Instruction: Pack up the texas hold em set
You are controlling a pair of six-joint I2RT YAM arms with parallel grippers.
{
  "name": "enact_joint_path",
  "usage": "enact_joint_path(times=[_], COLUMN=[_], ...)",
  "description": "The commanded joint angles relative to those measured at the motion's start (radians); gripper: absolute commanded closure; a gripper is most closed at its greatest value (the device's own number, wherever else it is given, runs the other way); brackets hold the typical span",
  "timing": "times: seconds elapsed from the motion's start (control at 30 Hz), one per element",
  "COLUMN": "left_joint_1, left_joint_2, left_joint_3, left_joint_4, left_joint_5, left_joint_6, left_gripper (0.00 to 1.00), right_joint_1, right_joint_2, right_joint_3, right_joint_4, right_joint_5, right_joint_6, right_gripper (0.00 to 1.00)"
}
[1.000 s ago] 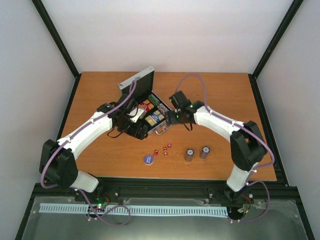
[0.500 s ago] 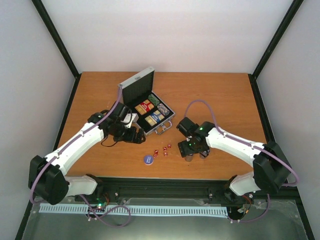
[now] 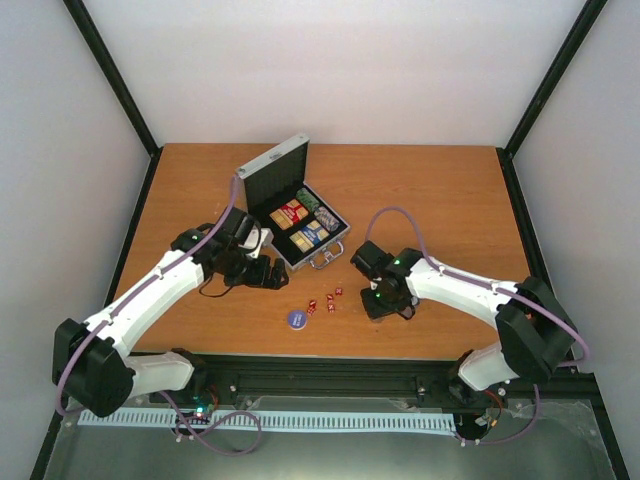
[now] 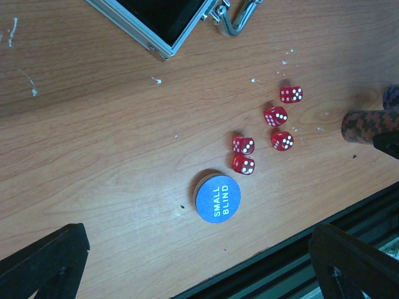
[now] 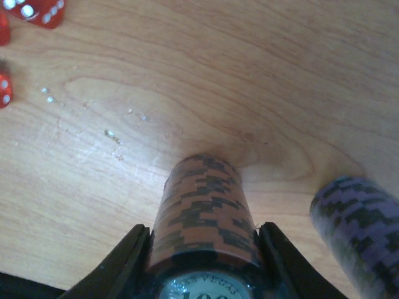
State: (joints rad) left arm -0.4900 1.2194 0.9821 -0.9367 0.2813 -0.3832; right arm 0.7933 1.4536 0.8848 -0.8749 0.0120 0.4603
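Gripping the brown chip stack [image 5: 202,199] in the right pincer [image 5: 206,249], with the left pincer [image 4: 199,261] wide open; next, lifting cleanly into the case [image 3: 272,180].

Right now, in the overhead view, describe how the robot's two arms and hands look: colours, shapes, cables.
The left arm and right arm have white tubular links with bulky black joints. Each ends in a black two-finger hand: left hand, right hand. A purple cable loops along each arm.

Open silver case [image 3: 272,185]; nearer, red dice [image 3: 326,300] and blue disc [image 3: 296,318] between left gripper [image 3: 272,274] and right gripper [image 3: 386,304].
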Motion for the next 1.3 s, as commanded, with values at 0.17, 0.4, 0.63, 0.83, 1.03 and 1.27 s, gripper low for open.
enact_joint_path(times=[0.17,0.4,0.63,0.83,1.03,1.27], left_joint_1=[0.007,0.007,0.007,0.007,0.007,0.007], left_joint_2=[-0.05,-0.104,-0.142,-0.198,-0.216,-0.215], left_joint_3=[0.052,0.178,0.264,0.314,0.329,0.323], left_joint_4=[-0.087,-0.206,-0.293,-0.297,-0.279,-0.266], left_joint_5=[-0.044,-0.104,-0.151,-0.201,-0.217,-0.221], left_joint_6=[-0.025,-0.048,-0.068,-0.106,-0.12,-0.111], left_gripper=[0.0,0.0,0.0,0.0,0.0,0.0], right_joint_1=[0.009,0.009,0.003,0.001,0.0,-0.003], right_joint_2=[-0.033,-0.048,0.156,0.406,0.611,0.825], right_joint_3=[0.077,0.354,0.392,0.56,0.737,0.954], right_joint_4=[-0.058,0.024,0.548,0.806,0.895,0.867], right_joint_5=[0.004,-0.012,-0.052,-0.072,-0.084,-0.094], right_joint_6=[0.016,0.085,0.221,0.259,0.282,0.296], right_gripper=[0.97,0.97,0.97,0.97,0.97,0.97])
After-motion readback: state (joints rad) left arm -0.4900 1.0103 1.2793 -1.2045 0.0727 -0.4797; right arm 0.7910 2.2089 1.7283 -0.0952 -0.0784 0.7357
